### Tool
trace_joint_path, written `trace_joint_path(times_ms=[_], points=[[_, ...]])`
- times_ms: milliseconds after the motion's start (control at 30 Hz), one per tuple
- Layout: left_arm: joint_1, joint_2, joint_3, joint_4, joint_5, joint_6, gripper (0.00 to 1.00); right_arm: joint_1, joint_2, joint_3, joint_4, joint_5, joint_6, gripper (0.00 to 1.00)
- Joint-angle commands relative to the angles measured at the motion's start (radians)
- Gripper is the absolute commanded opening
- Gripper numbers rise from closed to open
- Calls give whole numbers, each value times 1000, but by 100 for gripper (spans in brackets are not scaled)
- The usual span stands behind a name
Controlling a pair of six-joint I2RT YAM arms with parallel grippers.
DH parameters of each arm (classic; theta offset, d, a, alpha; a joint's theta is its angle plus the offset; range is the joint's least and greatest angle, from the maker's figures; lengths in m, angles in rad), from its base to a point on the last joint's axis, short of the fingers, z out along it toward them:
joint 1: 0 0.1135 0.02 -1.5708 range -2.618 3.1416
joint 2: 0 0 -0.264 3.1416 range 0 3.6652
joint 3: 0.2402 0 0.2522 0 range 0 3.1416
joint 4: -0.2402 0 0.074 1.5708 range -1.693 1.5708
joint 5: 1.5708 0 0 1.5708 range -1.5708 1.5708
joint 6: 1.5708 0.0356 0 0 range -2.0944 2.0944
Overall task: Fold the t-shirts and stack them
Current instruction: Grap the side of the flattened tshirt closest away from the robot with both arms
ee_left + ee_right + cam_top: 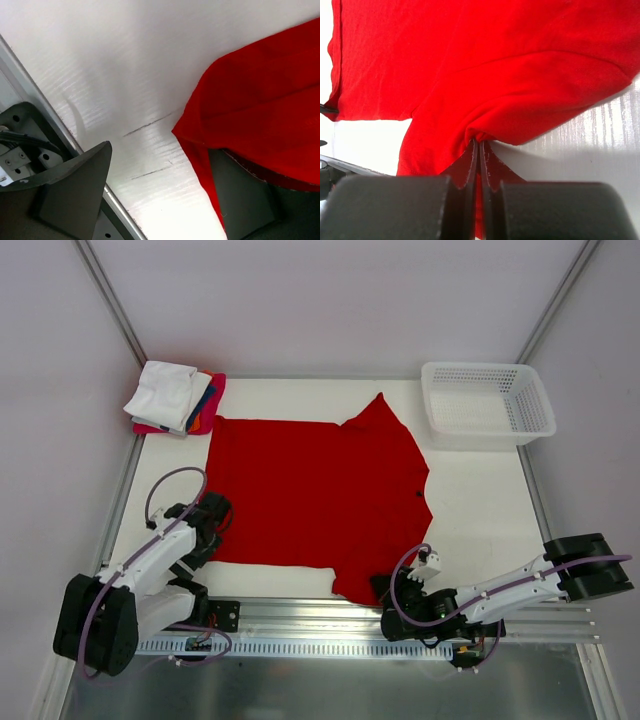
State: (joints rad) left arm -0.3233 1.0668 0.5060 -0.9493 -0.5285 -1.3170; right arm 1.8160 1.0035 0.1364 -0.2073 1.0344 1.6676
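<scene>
The white counter [470,500] carries a red t-shirt [310,490] spread flat across its middle. One sleeve points toward the far side and the other hangs toward the near edge, so the work seems to be at the start of folding this shirt, with both arms taking hold along its near side. The cloth is plain, bright and soft, mostly smooth, with a few shallow creases and a bunched fold at the near sleeve. A white mesh basket [490,430] stands at the far right corner, well apart from the shirt. At the far left corner a stack of folded shirts [175,398], white on top, lies just beside the red shirt's far left corner. The right tool [479,145] is clamped on a small pucker of red cloth by the near sleeve, its jaws pressed together around it. The left tool [160,150] sits at the near left corner with its jaws apart, and the hem is draped over one finger [240,195] without being pinched. The next move probably calls for the left tool to close on that corner, so both arms can lift and carry the near edge over evenly.
</scene>
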Motion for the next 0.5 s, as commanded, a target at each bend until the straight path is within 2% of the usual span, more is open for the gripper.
trace_joint_path(times_ms=[0,233,367,467], points=[[49,-39,-30,121,71,94,79,-1,23,-52,-147,-155,-16,0],[188,-60,-72,242,171,199,79,-1,35,-44,-147,-163,-12,0],[256,-74,-92,297,249,258,72,-3,37,-43,-152,-165,-12,1],[268,-76,-98,314,251,271,67,-9,56,-35,-152,-174,-12,1]])
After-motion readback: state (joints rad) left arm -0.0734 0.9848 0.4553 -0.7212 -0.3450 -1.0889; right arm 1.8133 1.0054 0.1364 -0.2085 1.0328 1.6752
